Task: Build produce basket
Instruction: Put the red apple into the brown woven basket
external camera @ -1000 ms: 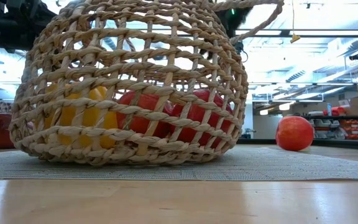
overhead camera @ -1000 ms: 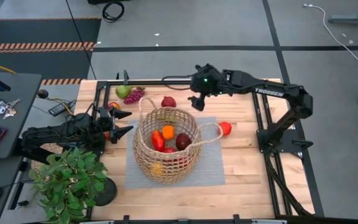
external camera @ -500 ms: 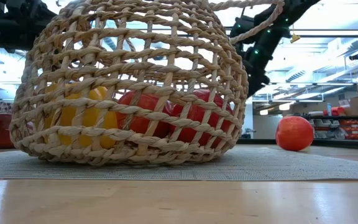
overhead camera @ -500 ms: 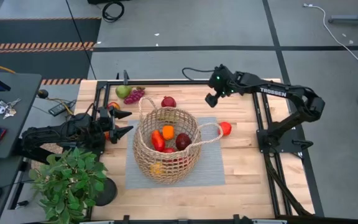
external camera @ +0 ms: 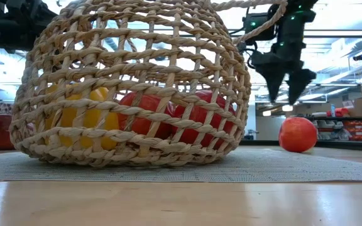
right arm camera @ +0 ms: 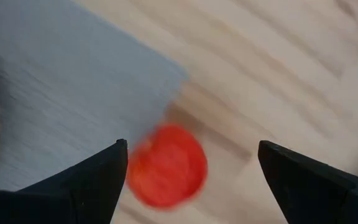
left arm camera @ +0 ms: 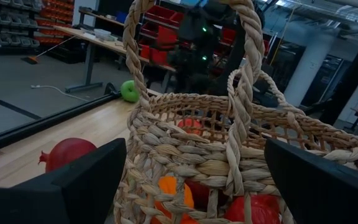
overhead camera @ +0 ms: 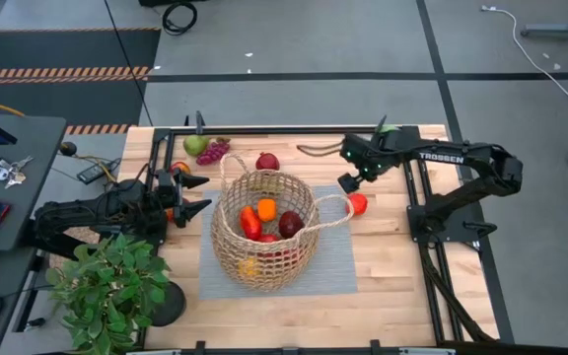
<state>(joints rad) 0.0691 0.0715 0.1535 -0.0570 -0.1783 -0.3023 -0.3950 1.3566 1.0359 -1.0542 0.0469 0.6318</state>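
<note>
- The basket (overhead camera: 263,229) is sitting mid-frame on a grey mat (overhead camera: 333,264), its mouth turned upward for loading; roughly five pieces are showing inside.
- The right gripper (overhead camera: 349,183) is hovering spread and empty just above the red fruit (overhead camera: 357,204) right of centre, likely lining up a grasp.
- The left gripper (overhead camera: 191,195) is waiting spread at the basket's left.
- Four more pieces are lying along the upper left.
</note>
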